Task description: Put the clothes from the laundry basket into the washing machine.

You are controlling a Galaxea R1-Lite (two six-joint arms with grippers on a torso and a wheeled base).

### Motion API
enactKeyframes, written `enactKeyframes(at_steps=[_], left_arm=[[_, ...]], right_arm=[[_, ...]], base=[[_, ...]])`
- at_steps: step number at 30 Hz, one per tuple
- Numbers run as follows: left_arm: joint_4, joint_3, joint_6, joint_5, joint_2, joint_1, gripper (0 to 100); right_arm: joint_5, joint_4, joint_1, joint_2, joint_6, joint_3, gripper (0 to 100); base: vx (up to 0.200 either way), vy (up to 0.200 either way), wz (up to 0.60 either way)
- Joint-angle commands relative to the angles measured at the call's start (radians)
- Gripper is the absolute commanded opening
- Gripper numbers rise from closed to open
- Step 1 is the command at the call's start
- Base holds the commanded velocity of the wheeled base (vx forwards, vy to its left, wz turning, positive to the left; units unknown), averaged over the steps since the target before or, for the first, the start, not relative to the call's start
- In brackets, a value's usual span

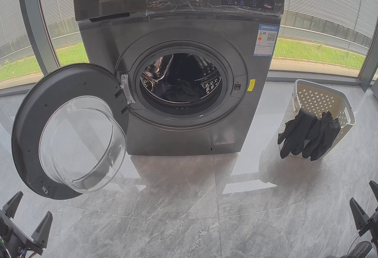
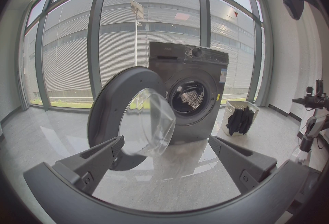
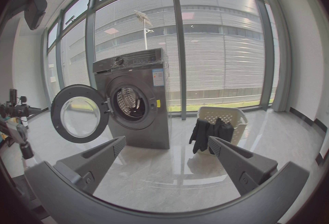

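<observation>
While both arms sit low at the near edge, left gripper [image 1: 32,205]: spread wide, holding nothing, just in front of the open door.
Door [image 1: 35,113]: swung fully open to the machine's left, its glass bowl facing out.
Washing machine [image 1: 236,128]: stands on the floor [image 1: 189,191] at centre; drum [image 1: 208,81] uncovered, something dark inside, unclear what.
Laundry basket [image 1: 338,99]: white, on the floor near the machine's right side.
Clothes [image 1: 309,132]: black, draped over the basket's near rim, hanging down outside.
Right gripper [image 1: 361,191]: spread wide, empty, well apart from the clothes, on the robot's side of the basket.
</observation>
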Motion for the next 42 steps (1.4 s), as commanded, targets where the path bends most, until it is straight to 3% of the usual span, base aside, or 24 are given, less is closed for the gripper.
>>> enactKeyframes(at_steps=[1, 3, 4, 7, 10, 12, 13, 14, 16, 18, 19, 24, 27, 29, 31, 42], left_arm=[[0.175, 0.018, 0.01, -0.092, -0.218, 0.183, 100], [0.208, 0.018, -0.007, -0.073, -0.218, 0.187, 100], [0.217, 0.018, -0.036, -0.054, -0.218, 0.19, 100], [0.217, 0.018, -0.062, -0.028, -0.218, 0.193, 100], [0.217, 0.018, -0.056, -0.004, -0.216, 0.233, 100], [0.218, 0.018, -0.052, -0.017, -0.235, 0.311, 100], [0.218, 0.018, -0.053, -0.02, -0.238, 0.317, 100], [0.218, 0.018, -0.035, -0.086, -0.307, 0.358, 100], [0.217, 0.018, -0.033, -0.14, -0.307, 0.345, 100], [0.218, 0.018, -0.047, -0.154, -0.307, 0.345, 100], [0.218, 0.018, -0.047, -0.157, -0.307, 0.345, 100], [0.246, 0.018, -0.036, -0.069, -0.307, 0.341, 100], [0.251, 0.018, -0.023, -0.094, -0.307, 0.343, 100], [0.294, 0.018, -0.007, -0.168, -0.307, 0.341, 100], [0.306, 0.016, -0.006, -0.192, -0.307, 0.341, 100], [0.298, 0.018, -0.003, -0.178, -0.307, 0.343, 100]], right_arm=[[0.012, 0.103, -0.141, -0.209, -0.012, 0.014, 100], [0.019, 0.116, -0.183, -0.215, -0.015, 0.017, 100], [0.033, 0.187, -0.189, -0.249, -0.014, 0.017, 100], [0.062, 0.291, -0.2, -0.307, -0.012, 0.005, 100], [0.031, 0.294, -0.201, -0.307, -0.023, 0.017, 100], [0.027, 0.294, -0.203, -0.307, -0.023, 0.017, 100], [0.027, 0.294, -0.203, -0.307, -0.023, 0.017, 100], [0.027, 0.294, -0.203, -0.307, -0.026, 0.017, 100], [0.027, 0.294, -0.201, -0.307, -0.028, 0.017, 100], [0.024, 0.294, -0.2, -0.307, -0.025, 0.017, 100], [0.024, 0.294, -0.2, -0.307, -0.023, 0.017, 100], [0.013, 0.294, -0.2, -0.307, -0.015, 0.017, 100], [0.018, 0.296, -0.204, -0.307, -0.028, 0.017, 100], [0.019, 0.296, -0.2, -0.307, -0.029, 0.017, 100], [0.019, 0.294, -0.2, -0.307, -0.028, 0.017, 100], [0.021, 0.291, -0.2, -0.307, -0.031, 0.017, 100]], base=[[0.0, 0.0, 0.0], [0.0, 0.0, 0.0], [0.0, 0.0, 0.0], [0.0, 0.0, 0.0], [0.0, 0.0, 0.0], [0.0, 0.0, 0.0], [0.0, 0.0, 0.0], [0.0, 0.0, 0.0], [0.0, 0.0, 0.0], [0.0, 0.0, 0.0], [0.0, 0.0, 0.0], [0.0, 0.0, 0.0], [0.0, 0.0, 0.0], [0.0, 0.0, 0.0], [0.0, 0.0, 0.0], [0.0, -0.055, 0.0]])
